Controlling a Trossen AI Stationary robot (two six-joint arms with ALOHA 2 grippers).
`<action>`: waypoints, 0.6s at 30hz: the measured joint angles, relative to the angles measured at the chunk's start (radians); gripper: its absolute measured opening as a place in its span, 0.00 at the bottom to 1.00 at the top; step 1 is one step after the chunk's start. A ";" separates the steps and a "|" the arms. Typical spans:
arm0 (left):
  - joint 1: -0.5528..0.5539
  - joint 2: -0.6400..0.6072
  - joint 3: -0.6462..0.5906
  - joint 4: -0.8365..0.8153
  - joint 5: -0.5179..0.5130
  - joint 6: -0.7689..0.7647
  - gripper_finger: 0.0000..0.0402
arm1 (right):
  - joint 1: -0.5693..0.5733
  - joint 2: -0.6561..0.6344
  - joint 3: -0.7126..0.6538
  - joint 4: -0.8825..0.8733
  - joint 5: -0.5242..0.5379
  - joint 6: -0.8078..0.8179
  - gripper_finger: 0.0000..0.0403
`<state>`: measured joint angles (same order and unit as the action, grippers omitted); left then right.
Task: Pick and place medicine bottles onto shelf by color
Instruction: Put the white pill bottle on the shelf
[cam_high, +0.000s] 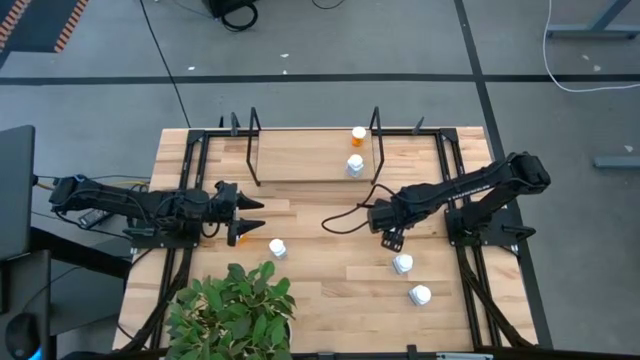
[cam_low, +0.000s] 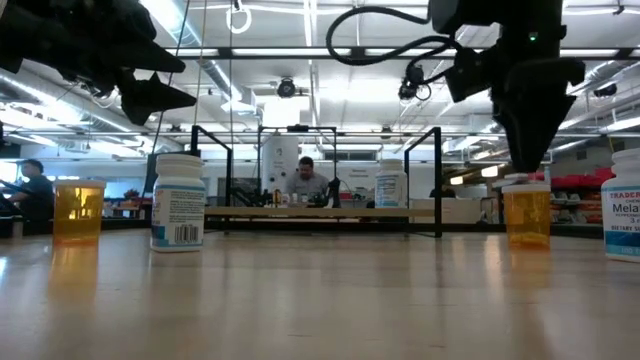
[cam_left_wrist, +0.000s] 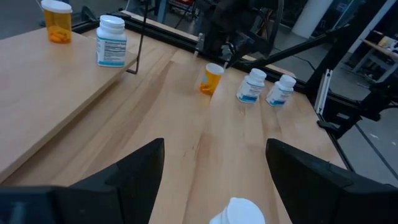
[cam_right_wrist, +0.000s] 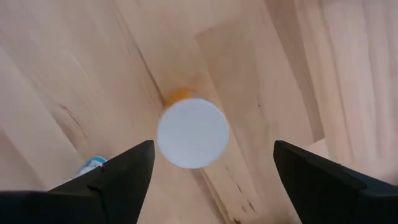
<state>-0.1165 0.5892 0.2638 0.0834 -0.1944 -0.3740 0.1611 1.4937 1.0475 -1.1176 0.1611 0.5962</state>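
An orange bottle (cam_right_wrist: 193, 132) with a white cap stands upright on the table (cam_high: 330, 290); it also shows in the low view (cam_low: 527, 213) and the left wrist view (cam_left_wrist: 212, 78). My right gripper (cam_high: 390, 238) hangs open just above it, pointing down, one finger on either side of the cap, touching nothing. My left gripper (cam_high: 256, 217) is open and empty above the table's left part, near an orange bottle (cam_high: 247, 241) and a white bottle (cam_high: 277, 249). The shelf (cam_high: 310, 155) at the far edge bears an orange bottle (cam_high: 358, 134) and a white bottle (cam_high: 354, 165).
Two white bottles (cam_high: 402, 264) (cam_high: 420, 295) stand on the table near the right gripper. A potted green plant (cam_high: 235, 315) stands at the near edge. A black cable (cam_high: 345, 215) trails over the table's middle. People show in the room behind (cam_low: 305, 180).
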 joint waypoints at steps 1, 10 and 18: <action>0.000 0.000 0.000 0.000 0.000 0.000 0.71 | -0.001 0.000 0.004 -0.001 -0.003 0.006 0.84; 0.000 0.000 0.000 -0.016 0.000 -0.012 0.71 | 0.095 0.000 0.010 -0.021 -0.286 0.204 0.84; 0.000 0.000 0.000 -0.015 0.000 -0.032 0.71 | 0.219 0.000 0.010 -0.008 -0.325 0.392 0.84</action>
<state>-0.1165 0.5892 0.2638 0.0684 -0.1947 -0.4060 0.3801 1.4937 1.0576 -1.1260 -0.1644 0.9883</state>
